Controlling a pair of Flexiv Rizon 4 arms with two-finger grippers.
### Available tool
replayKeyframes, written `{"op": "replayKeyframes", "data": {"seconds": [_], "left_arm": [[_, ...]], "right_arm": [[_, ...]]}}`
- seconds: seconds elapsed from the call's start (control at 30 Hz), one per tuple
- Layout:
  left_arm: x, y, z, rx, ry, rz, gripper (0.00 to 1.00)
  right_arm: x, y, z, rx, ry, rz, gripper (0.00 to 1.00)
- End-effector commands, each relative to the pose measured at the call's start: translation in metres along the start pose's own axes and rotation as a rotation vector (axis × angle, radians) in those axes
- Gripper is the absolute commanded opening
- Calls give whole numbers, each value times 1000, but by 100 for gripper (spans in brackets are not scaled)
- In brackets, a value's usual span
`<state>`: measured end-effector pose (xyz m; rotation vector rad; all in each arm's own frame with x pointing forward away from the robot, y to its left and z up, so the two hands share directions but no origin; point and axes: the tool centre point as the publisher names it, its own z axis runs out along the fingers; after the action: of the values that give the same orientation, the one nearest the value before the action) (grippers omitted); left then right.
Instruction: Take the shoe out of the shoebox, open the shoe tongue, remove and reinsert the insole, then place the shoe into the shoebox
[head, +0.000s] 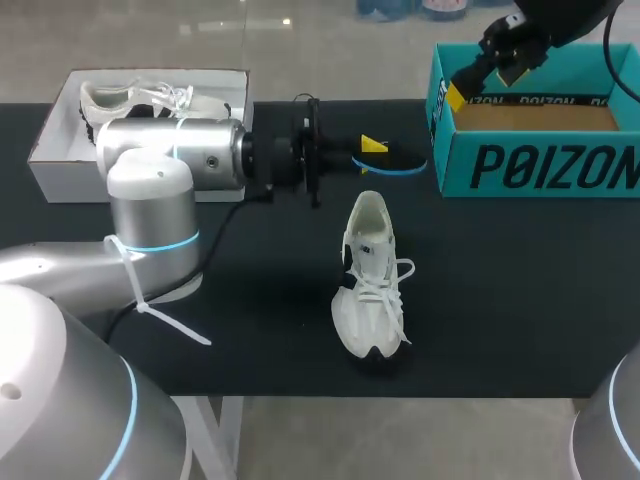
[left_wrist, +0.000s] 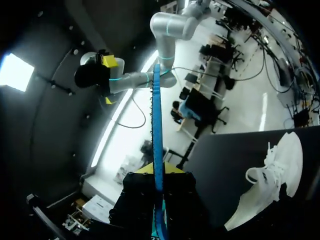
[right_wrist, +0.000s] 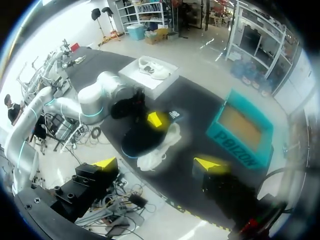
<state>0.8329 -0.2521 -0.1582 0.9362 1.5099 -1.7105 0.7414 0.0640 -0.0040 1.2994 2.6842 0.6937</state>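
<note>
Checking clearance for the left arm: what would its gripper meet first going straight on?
Likely the side wall of the teal shoebox; the insole held in the left gripper points at it and would touch first. Height is unclear.

The teal shoebox (head: 540, 165) at the far right of the surface (head: 500, 300) carries one word in large dark block capitals across its near outer wall, and the right edge of the head view cuts the row off. The same word runs smaller, in light letters on a dark band, along the inside of its far wall. In the right wrist view the big letters on the outer wall show again, slanted. The white shoe (head: 372, 275) in the middle bears a small dark label (head: 371, 247) on its tongue, too small to read
</note>
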Motion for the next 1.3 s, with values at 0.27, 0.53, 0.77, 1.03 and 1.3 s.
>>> {"op": "replayKeyframes", "data": {"seconds": [0.27, 0.53, 0.77, 1.03, 1.3], "left_arm": [[-4, -3, -1, 123, -70, -855, 0], [-4, -3, -1, 123, -70, -855, 0], [-4, -3, -1, 123, -70, -855, 0], [-10, 5, -1, 137, -69, -1166, 0], [-13, 8, -2, 160, -67, -1474, 0]], "right_arm": [[0, 3, 1, 5, 0, 2, 100], [0, 3, 1, 5, 0, 2, 100], [0, 3, 1, 5, 0, 2, 100], [0, 3, 1, 5, 0, 2, 100], [0, 3, 1, 5, 0, 2, 100]]}}
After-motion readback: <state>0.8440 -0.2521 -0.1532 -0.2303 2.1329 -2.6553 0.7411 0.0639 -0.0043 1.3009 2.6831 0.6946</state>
